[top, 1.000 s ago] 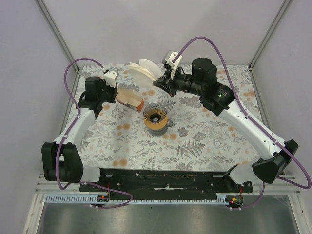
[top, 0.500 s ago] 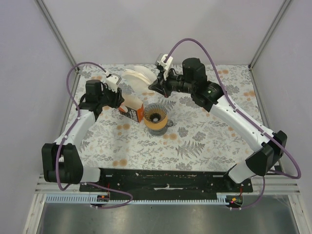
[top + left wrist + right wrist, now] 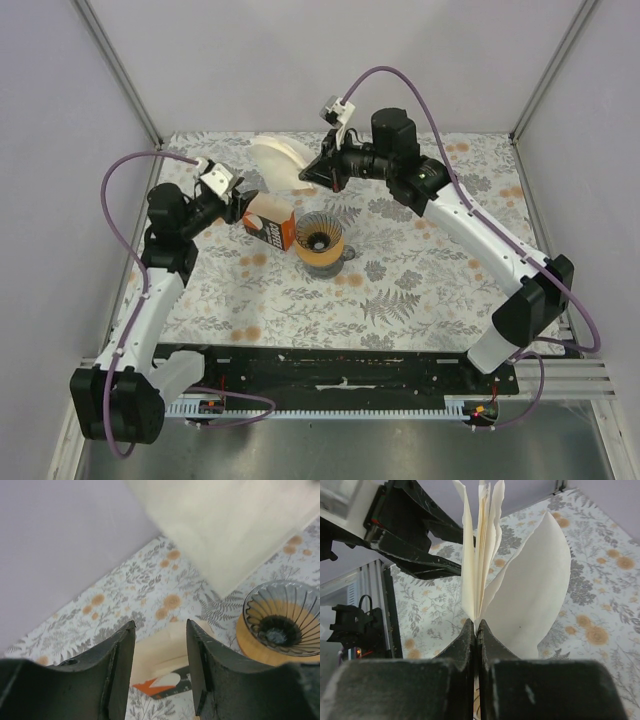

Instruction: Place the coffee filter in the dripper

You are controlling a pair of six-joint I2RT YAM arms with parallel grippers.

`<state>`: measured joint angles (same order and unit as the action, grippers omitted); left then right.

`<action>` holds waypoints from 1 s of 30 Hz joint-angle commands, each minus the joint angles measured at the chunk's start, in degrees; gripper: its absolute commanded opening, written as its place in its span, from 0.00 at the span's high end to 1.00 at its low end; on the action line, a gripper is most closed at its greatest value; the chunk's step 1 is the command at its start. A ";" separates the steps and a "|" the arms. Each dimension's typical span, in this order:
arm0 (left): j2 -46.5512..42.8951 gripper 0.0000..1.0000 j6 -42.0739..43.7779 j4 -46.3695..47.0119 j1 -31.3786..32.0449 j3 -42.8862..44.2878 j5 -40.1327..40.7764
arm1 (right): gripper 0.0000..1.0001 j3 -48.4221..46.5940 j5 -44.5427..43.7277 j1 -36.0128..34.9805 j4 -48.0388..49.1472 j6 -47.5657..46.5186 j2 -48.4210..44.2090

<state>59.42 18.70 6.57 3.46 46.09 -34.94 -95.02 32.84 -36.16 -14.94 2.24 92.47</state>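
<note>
Leftward swings the right tool (image 3: 305, 173), clamped on the coffee filter (image 3: 279, 160), aloft behind the dripper (image 3: 320, 241). Left tool (image 3: 160, 632) half open above the carton (image 3: 271, 226). Carrying step; next, centre it, point-down.

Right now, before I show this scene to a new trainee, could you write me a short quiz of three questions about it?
1. Short answer: does the right gripper pinch one coffee filter or several sheets?
2. True or false: a filter already sits in the dripper.
3. Choose one: between the open fingers of the left gripper, its wrist view shows A) the orange carton, B) the dripper, C) a cup.

Key
1. Several sheets, fanned out above the closed fingertips.
2. False: the dripper is empty.
3. A.
</note>
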 commanded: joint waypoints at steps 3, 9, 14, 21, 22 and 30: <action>0.16 0.44 -10.42 4.78 -0.21 2.95 -4.44 | 1.00 -0.61 7.15 -0.22 6.40 1.98 0.79; 1.14 0.32 -21.68 4.23 -0.30 5.77 -13.73 | 1.00 3.35 10.40 -0.14 8.26 -3.63 -1.41; 0.00 0.32 -20.82 6.35 -0.12 5.33 -22.35 | 1.00 4.76 10.32 -0.22 7.38 -6.89 -3.43; -0.88 0.42 -14.85 6.00 -0.04 4.63 -25.00 | 1.00 4.67 6.63 0.13 5.54 -9.36 -5.72; -1.32 0.44 -12.83 6.17 0.14 4.45 -24.13 | 1.00 4.76 6.54 0.21 5.27 -9.71 -5.80; -4.04 0.53 -10.17 10.13 0.49 4.81 -16.82 | 1.00 4.67 5.66 0.39 4.22 -11.03 -5.89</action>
<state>57.56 5.50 12.43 3.75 49.50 -53.25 -90.13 39.99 -36.14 -10.76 -7.16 87.94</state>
